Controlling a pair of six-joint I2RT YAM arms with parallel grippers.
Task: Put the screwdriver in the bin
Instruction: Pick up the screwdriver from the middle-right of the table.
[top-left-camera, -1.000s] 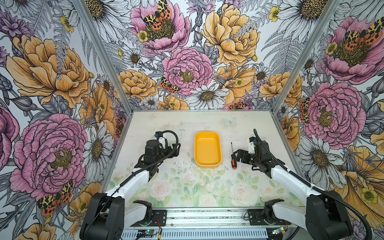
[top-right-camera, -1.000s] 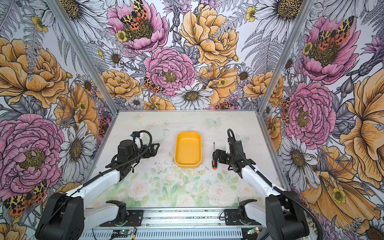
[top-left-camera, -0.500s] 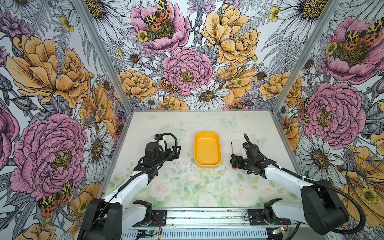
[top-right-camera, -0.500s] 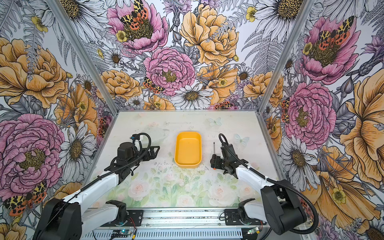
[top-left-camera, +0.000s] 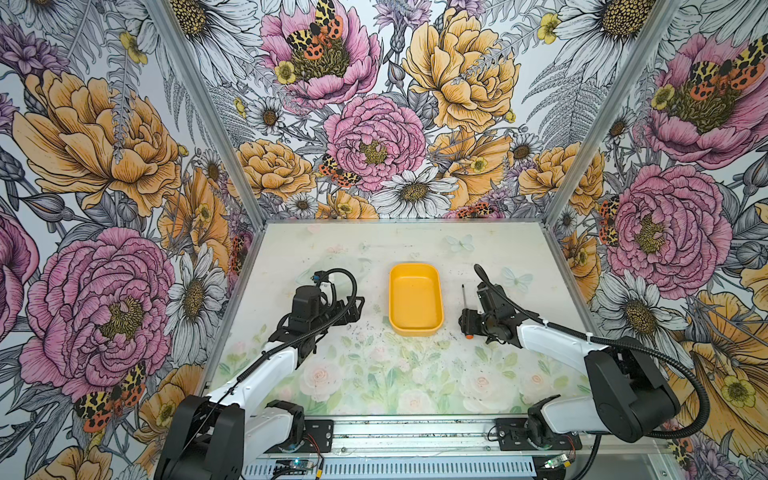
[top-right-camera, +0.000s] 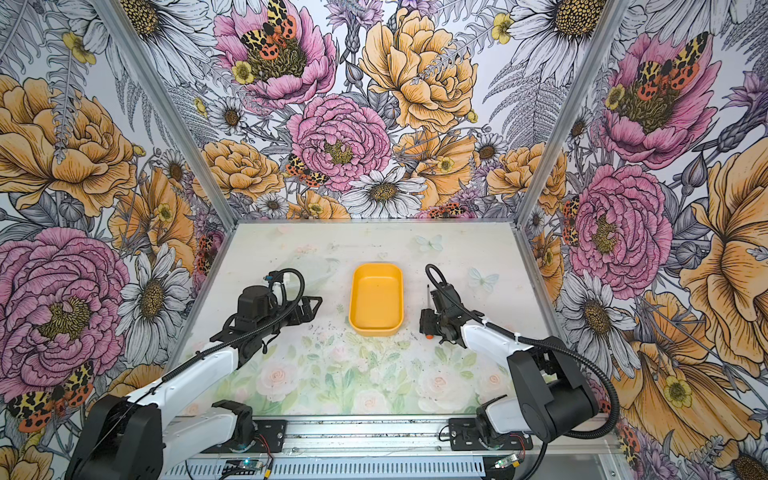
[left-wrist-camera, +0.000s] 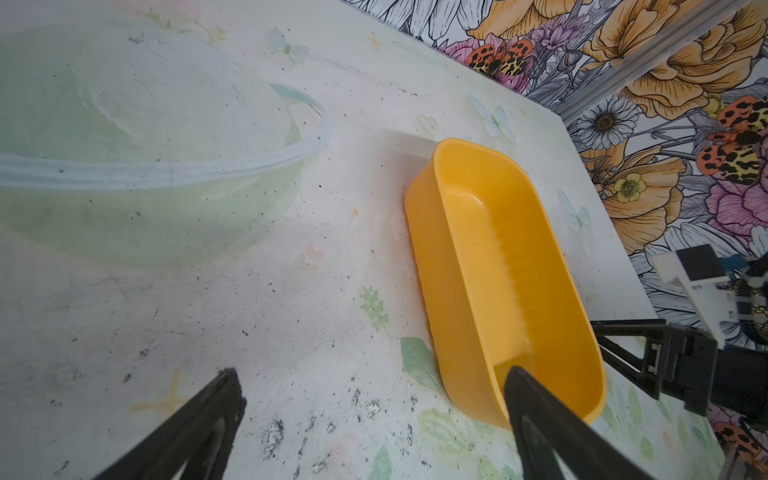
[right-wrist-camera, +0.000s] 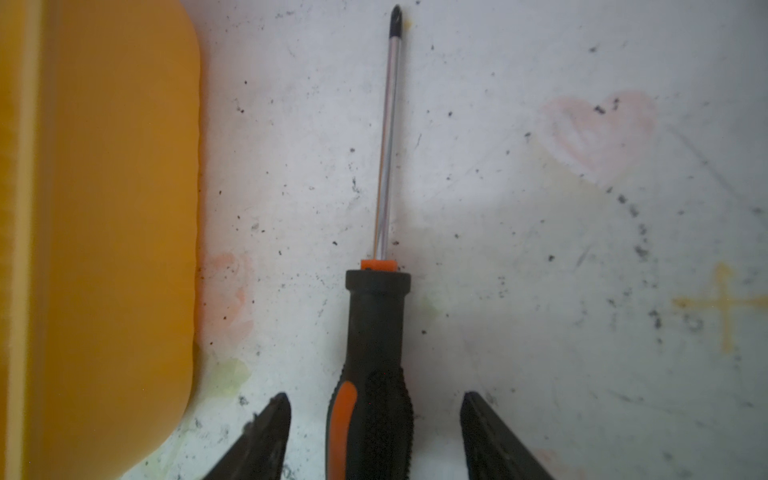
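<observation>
The screwdriver (right-wrist-camera: 376, 353) lies flat on the table (top-left-camera: 374, 245), just right of the bin (top-left-camera: 415, 299) and not touching it. A strip of bare tabletop shows between them in the right wrist view. Its thin shaft (top-left-camera: 464, 296) points to the far wall and its black-and-orange handle is at the near end, so it runs roughly parallel to the bin's long right wall (right-wrist-camera: 104, 208).

The right gripper (right-wrist-camera: 375, 397) is down at the table over the handle. Its two fingers (right-wrist-camera: 274, 419) stand apart, one on each side of the grip with a gap to either side, so they straddle the handle without pinching it. In both top views the gripper body (top-right-camera: 428, 322) hides most of the handle; only the shaft (top-right-camera: 428, 295) and a bit of orange at the butt (top-left-camera: 468, 336) show.

The left gripper (top-left-camera: 353, 309) hovers left of the bin, pointing toward it. Its fingers (left-wrist-camera: 216, 399) are spread wide with nothing between them – only tabletop and the near end of the bin (left-wrist-camera: 498, 270).

The bin's inside is plain – nothing lies in it. A pale rounded shape is printed on the table to the far left of the bin
</observation>
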